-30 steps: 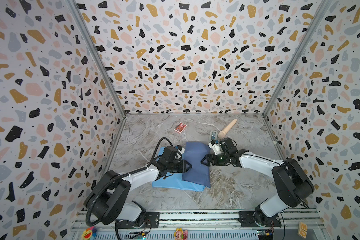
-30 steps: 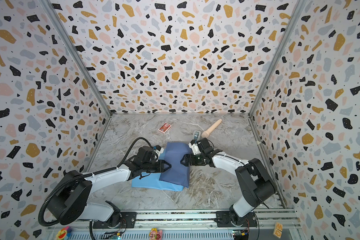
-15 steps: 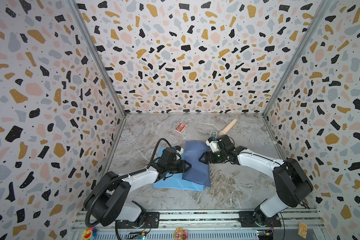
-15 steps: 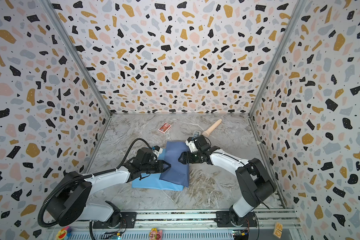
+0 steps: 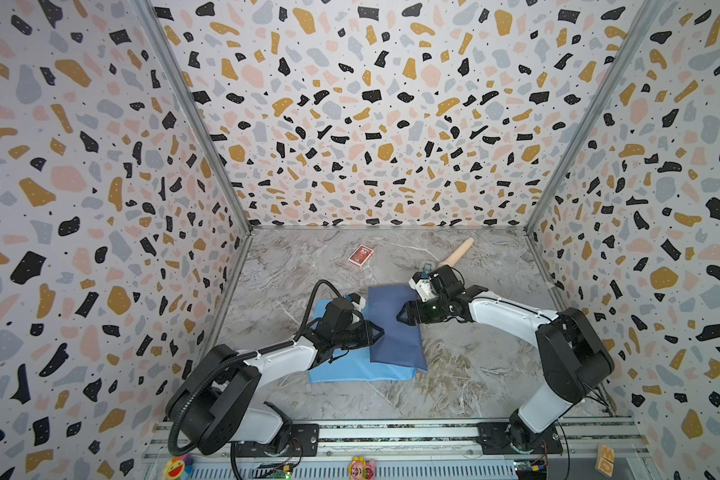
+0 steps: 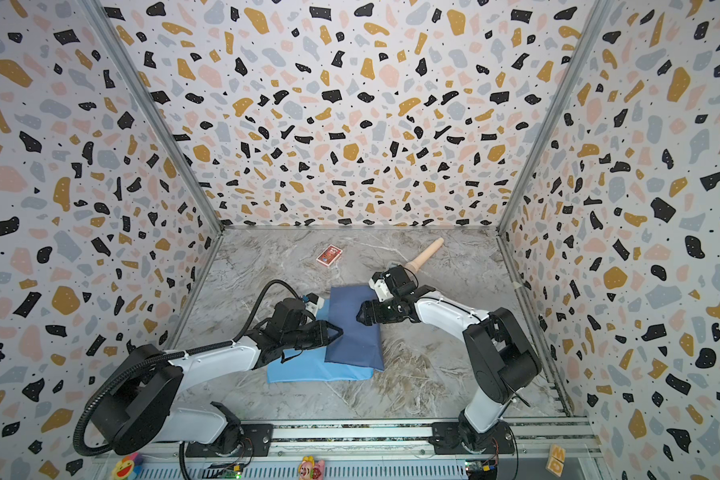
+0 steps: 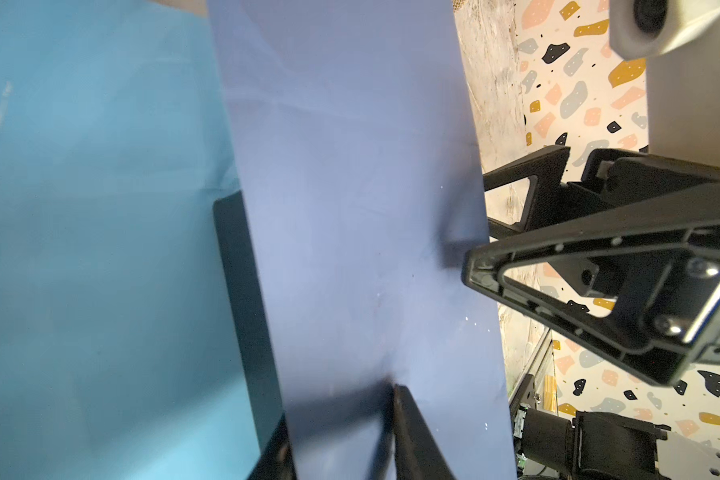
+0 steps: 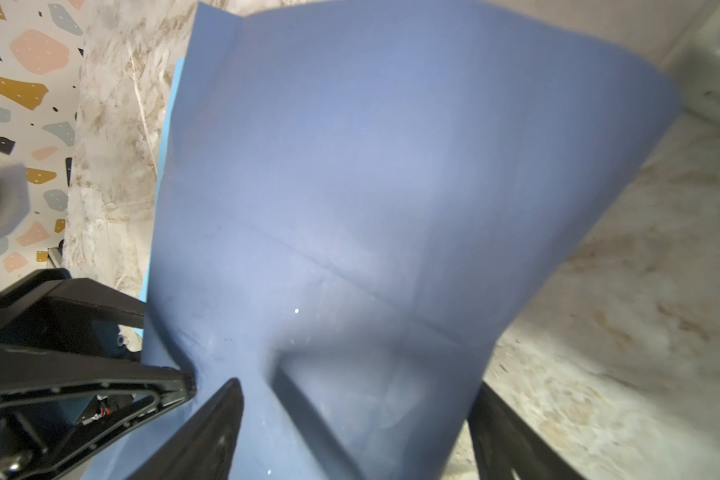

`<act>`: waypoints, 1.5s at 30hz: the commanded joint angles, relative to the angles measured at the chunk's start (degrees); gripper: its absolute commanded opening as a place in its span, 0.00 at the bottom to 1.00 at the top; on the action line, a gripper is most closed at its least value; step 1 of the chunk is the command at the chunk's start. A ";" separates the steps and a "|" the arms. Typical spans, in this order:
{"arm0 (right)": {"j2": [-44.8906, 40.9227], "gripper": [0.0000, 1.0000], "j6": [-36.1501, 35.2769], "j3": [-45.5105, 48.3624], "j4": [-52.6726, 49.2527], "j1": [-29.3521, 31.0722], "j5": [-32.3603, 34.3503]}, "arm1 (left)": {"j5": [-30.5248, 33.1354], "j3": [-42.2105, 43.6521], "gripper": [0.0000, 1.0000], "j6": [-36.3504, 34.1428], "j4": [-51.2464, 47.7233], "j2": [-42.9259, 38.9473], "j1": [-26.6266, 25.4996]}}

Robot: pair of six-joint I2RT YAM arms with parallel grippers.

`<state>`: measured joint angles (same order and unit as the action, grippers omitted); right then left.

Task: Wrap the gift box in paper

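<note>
My right end effector (image 5: 404, 315) is wide open with nothing in it. Its tips sit at the right side of the paper (image 5: 395, 349), I judge to steady the darker flap draped over the gift box (image 7: 242, 299). My left end effector (image 5: 377, 332) is narrowed at the flap's opposite edge; I cannot tell whether it pinches the sheet. Both top views hide the box. Only the left wrist view shows its dark edge under the flap.
</note>
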<state>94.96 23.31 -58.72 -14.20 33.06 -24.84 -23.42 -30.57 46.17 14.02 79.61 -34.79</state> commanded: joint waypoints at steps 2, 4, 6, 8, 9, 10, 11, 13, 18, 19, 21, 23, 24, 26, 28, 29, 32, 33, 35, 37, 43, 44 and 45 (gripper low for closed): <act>-3.24 0.86 -2.48 -1.27 -3.46 -0.37 2.34 | 1.48 3.22 0.24 -0.81 -4.10 1.33 -1.07; -4.26 0.87 -2.15 -0.07 -3.44 -0.47 2.79 | 1.37 3.62 0.24 -0.73 -3.77 1.67 -1.07; -4.97 0.87 -1.74 1.13 -3.28 -0.45 3.25 | 1.41 3.75 0.24 -0.80 -3.74 1.60 -1.10; -5.63 0.87 -1.27 2.11 -2.82 -0.45 3.66 | 1.66 4.00 0.23 -0.90 -3.74 1.36 -1.07; -5.83 0.87 -0.95 2.65 -2.40 -0.47 3.58 | 1.71 4.10 0.22 -0.83 -3.76 1.33 -1.07; -5.99 0.87 -0.70 2.85 -2.04 -0.45 3.25 | 1.71 4.18 0.21 -0.82 -3.65 1.30 -1.07; -5.80 0.87 -0.68 2.90 -1.92 -0.45 3.13 | 1.73 4.35 0.20 -0.81 -3.65 1.33 -1.07; -5.40 0.87 -0.73 2.82 -2.01 -0.50 2.82 | 1.81 4.53 0.18 -0.81 -3.75 1.21 -1.07; -5.31 0.87 -0.74 2.82 -2.45 -0.53 2.62 | 2.46 4.97 0.16 -0.61 -4.09 0.73 -1.07; -5.44 0.87 -0.72 2.82 -2.58 -0.71 2.53 | 2.51 5.03 0.15 -0.56 -4.09 0.67 -1.07; -6.14 0.87 -0.64 2.96 -2.94 -1.34 2.05 | 2.68 5.42 0.14 -0.60 -3.88 0.63 -1.07; -7.08 0.87 -0.20 3.51 -2.88 -2.44 0.22 | 2.90 5.68 0.13 -0.56 -3.76 0.64 -1.07; -7.43 0.87 0.08 4.06 -2.83 -3.17 -1.31 | 2.96 5.75 0.13 -0.62 -3.74 0.70 -1.07; -8.14 0.87 0.49 4.76 -2.76 -4.55 -3.90 | 3.07 5.86 0.12 -0.57 -3.66 0.67 -1.07; -8.61 0.86 1.03 5.78 -2.66 -5.35 -5.83 | 3.17 5.88 0.11 -0.72 -3.65 0.67 -1.07; -8.75 0.86 1.12 6.21 -2.84 -5.46 -6.18 | 3.21 5.91 0.10 -0.76 -3.64 0.64 -1.07; -9.15 0.85 1.17 8.10 -3.38 -5.47 -6.92 | 3.34 5.89 0.10 -0.82 -3.58 0.70 -1.07; -9.63 0.84 1.15 9.01 -3.42 -5.38 -7.29 | 3.30 5.95 0.10 -0.82 -3.65 0.71 -1.07; -11.63 0.84 0.80 10.88 -3.50 -5.37 -7.94 | 3.48 5.80 0.10 -1.15 -3.95 0.67 -1.07; -15.20 0.85 0.06 12.92 -4.30 -5.33 -6.51 | 3.64 5.75 0.10 -1.43 -4.22 0.60 -1.07; -27.70 0.88 -1.50 20.20 -6.04 -3.69 -1.50 | 3.88 5.51 0.10 -1.63 -4.51 0.61 -1.08; -29.02 0.89 -1.02 21.09 -5.49 -3.62 -1.35 | 3.97 5.47 0.10 -1.74 -4.61 0.59 -1.07; -29.63 0.89 -0.26 21.59 -4.95 -3.75 -1.35 | 3.94 5.47 0.10 -1.76 -4.62 0.49 -1.07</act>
<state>67.44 22.96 -38.52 -18.48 28.91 -28.01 -20.69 -27.38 45.89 19.57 77.93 -35.07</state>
